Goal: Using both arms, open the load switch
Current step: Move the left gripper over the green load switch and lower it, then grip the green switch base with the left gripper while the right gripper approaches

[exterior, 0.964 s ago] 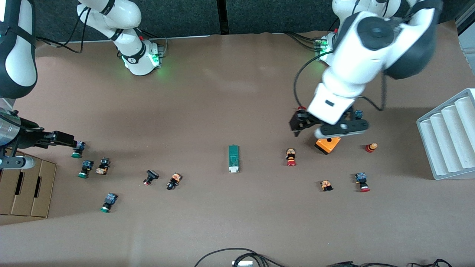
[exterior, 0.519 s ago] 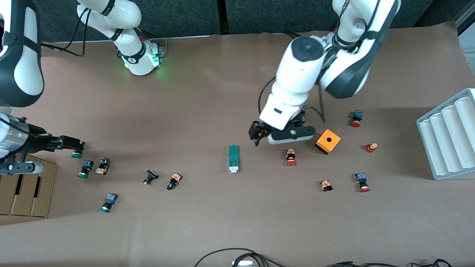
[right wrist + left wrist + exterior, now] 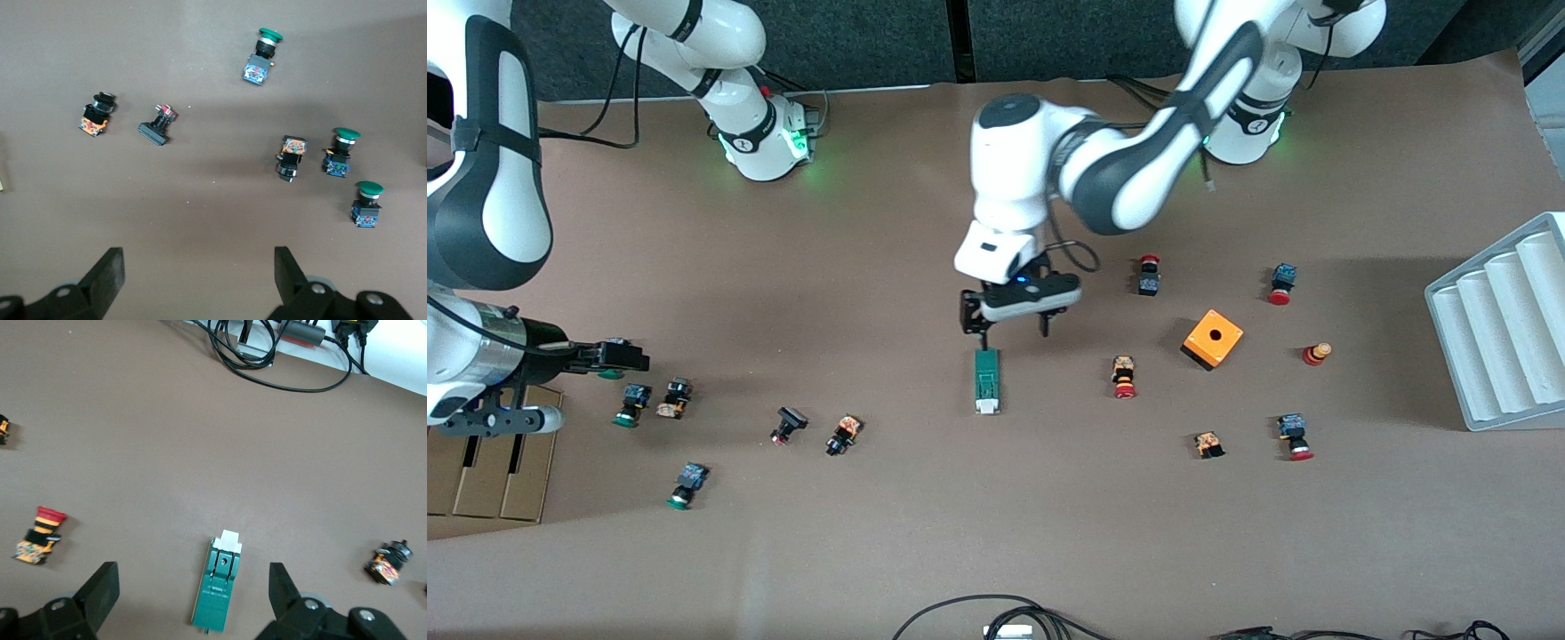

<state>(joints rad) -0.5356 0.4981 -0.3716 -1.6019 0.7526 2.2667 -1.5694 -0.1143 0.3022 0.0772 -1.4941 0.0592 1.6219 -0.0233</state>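
Left gripper (image 3: 1014,331) hovers, fingers spread, over the load switch (image 3: 986,380); red push button (image 3: 1124,376) beside. Right gripper (image 3: 627,357), fingers spread, over green push buttons (image 3: 340,153).

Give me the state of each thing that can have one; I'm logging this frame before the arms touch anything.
load switch: lying flat on the table, untouched, white slider at the end nearer the front camera.
left gripper: open, over the table at the load switch's green end, empty.
right gripper: open, empty, over the push buttons at the right arm's end of the table.
orange box: resting on the table, hole facing up.
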